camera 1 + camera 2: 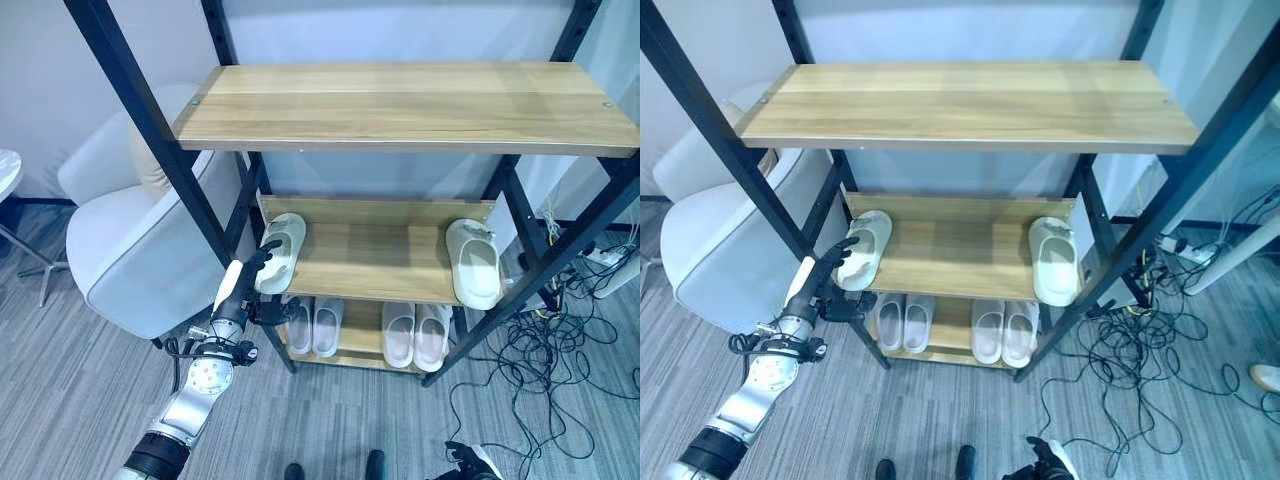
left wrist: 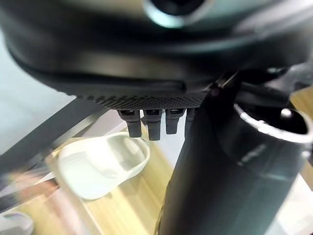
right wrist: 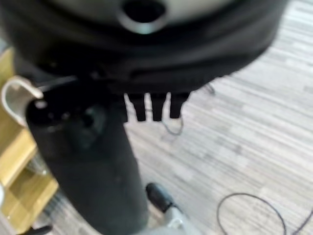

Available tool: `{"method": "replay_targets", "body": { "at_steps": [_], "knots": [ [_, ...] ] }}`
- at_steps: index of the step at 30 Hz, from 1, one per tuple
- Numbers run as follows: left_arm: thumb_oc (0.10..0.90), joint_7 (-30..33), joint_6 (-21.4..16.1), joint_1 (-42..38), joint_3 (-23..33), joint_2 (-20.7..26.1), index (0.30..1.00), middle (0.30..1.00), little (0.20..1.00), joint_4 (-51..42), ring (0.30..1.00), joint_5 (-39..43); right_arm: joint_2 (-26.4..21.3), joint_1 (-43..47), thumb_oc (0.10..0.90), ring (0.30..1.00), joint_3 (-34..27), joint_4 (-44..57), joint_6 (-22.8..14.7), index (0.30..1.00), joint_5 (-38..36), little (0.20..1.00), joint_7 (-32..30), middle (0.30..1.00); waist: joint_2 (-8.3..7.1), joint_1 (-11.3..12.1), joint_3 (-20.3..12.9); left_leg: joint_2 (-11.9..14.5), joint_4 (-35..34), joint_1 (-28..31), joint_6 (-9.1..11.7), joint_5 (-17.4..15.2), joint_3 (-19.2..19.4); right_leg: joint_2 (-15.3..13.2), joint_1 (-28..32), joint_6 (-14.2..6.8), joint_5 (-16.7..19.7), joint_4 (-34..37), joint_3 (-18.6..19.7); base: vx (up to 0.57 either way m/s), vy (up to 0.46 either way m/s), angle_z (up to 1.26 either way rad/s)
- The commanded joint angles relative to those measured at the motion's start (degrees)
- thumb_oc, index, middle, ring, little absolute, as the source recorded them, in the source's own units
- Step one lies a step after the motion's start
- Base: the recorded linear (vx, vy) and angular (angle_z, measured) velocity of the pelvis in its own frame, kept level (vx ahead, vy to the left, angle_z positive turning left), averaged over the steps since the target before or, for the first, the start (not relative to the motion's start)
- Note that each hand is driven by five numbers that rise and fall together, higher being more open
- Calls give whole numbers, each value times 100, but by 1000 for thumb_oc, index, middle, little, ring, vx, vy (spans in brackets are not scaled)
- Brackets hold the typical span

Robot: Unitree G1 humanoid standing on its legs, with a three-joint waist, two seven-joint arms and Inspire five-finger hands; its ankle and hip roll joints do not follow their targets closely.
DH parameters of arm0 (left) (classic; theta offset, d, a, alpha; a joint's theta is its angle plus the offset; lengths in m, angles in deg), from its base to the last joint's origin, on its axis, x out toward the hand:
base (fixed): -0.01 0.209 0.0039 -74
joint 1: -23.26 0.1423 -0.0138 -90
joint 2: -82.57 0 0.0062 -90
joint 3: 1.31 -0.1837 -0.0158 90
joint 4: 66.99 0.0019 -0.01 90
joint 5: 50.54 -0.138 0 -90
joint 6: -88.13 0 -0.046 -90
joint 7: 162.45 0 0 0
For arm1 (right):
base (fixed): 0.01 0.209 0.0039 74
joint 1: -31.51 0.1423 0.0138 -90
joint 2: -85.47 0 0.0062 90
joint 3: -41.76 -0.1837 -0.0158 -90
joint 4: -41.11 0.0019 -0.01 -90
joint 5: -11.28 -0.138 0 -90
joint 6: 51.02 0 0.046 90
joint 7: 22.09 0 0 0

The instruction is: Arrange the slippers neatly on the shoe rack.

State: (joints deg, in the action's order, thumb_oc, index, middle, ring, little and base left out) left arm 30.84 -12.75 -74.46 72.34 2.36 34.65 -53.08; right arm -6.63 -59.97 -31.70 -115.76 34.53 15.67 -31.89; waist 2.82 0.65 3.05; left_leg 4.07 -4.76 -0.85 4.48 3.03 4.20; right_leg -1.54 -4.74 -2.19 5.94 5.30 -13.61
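The shoe rack (image 1: 400,105) is a black metal frame with three wooden shelves. On the middle shelf (image 1: 370,260) one pale slipper (image 1: 281,250) lies at the left edge and a second pale slipper (image 1: 474,262) at the right edge — well apart, each with its toe toward the back. On the bottom shelf (image 1: 358,345) two pairs stand side by side: a left pair (image 1: 314,326) and a right pair (image 1: 416,335).

The left hand (image 1: 245,290) reaches up to the left front corner of the middle shelf; its fingers (image 2: 146,125) are straight and spread, just beside the left slipper's outer edge, clamped on nothing. The right hand (image 3: 93,161) hangs low over the striped grey floor (image 3: 244,147) — its fingers extended, holding nothing.

A white armchair (image 1: 140,240) stands left of the rack.
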Motion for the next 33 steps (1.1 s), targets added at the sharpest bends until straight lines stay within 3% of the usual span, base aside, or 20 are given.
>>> {"method": "replay_targets", "body": {
  "at_steps": [1,2,3,13,33],
  "knots": [
    [800,350,-388,-788,146,189,900,900,900,31,900,-216,61,62,800,900,88,9,-116,900,71,900,-42,900,-383,5,-244,-392,-24,-162,117,-92,150,-218,251,-666,-317,-88,163,8,49,-1],
    [800,356,-386,-778,152,174,900,900,900,39,900,-196,77,63,800,900,87,-2,-108,900,79,900,-52,900,-385,0,-246,-397,-24,-173,104,-99,149,-228,233,-673,-295,-84,196,10,44,-2],
    [800,534,-274,-946,19,-114,900,900,900,54,900,171,-471,637,800,900,-60,1045,-77,900,125,900,-375,900,-20,59,64,-23,-24,-619,419,159,-48,-537,-686,-827,-159,-454,512,0,0,0],
    [800,469,-188,-812,-47,-96,900,900,900,51,900,83,-333,386,800,900,-56,995,-127,900,132,900,-357,900,-17,34,-31,38,-24,-439,482,186,10,-417,-348,-664,-346,-480,309,77,-16,-6],
    [800,1066,-172,-1387,147,-147,900,900,900,-101,900,-83,-207,212,800,900,55,993,-94,900,196,900,-370,900,-29,-56,-66,2,-24,-444,507,150,45,-441,-225,-715,-271,-194,341,43,-5,1]
  ]
}}
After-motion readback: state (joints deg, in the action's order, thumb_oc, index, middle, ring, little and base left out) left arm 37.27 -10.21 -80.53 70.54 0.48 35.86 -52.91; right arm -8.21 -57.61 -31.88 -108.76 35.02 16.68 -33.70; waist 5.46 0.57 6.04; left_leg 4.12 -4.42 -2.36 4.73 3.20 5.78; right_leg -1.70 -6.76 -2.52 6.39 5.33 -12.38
